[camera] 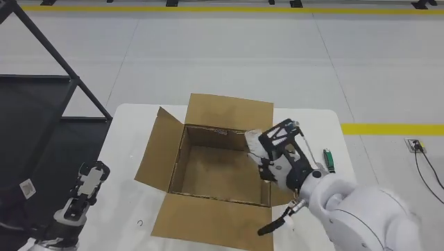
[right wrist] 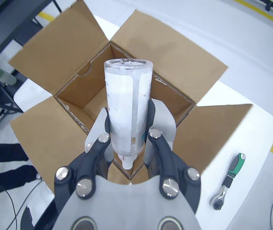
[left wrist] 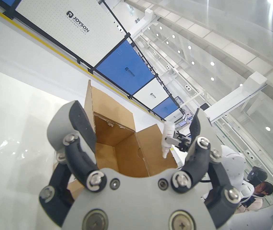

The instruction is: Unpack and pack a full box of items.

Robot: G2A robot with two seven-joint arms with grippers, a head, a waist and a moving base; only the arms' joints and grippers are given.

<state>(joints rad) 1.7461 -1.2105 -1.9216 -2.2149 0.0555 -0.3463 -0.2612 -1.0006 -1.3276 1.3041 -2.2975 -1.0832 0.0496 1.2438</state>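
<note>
My right gripper clamps a clear, white-labelled bottle (cap toward my wrist, flat base outward) above one corner of the open cardboard box; my left gripper sits spread wide beside the box.

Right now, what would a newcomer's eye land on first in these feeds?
First, the right gripper, shut on a clear bottle held cap toward the wrist over a corner of the open cardboard box in the middle of the white table. Next come the green-handled ratchet, lying on the table beside the box, and the left gripper, open, near the table's other edge.
</note>
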